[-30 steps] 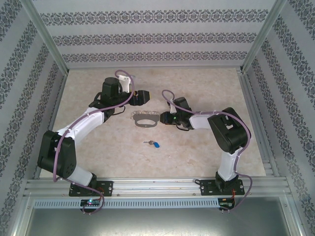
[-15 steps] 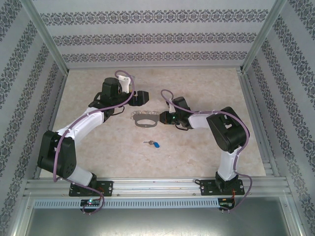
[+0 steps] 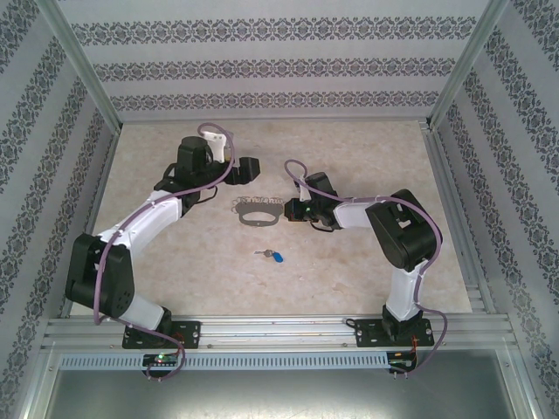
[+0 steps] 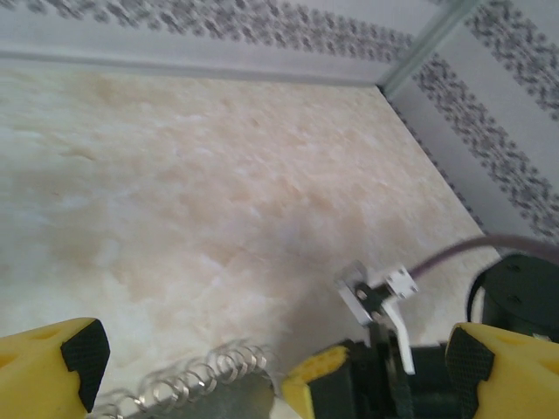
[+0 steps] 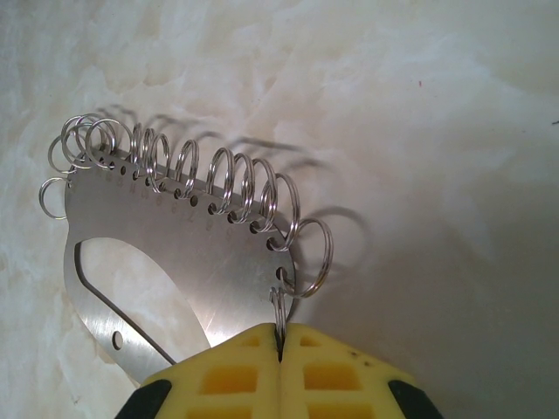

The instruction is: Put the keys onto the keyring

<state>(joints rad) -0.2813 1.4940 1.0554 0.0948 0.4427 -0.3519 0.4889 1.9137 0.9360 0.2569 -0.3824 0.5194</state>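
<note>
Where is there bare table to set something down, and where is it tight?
Bare: the far strip of table between the back wall and the arms; the near stretch between the keys and the arm bases. Crowded: the middle, where the right gripper pinches a ring on the keyring and the open left gripper hovers beyond it.

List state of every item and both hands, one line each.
keyring: lying on table, one end ring pinched by right hand.
keys: loose on table, apart from keyring, unattached.
left hand: open, empty.
right hand: shut on a keyring ring.
</note>
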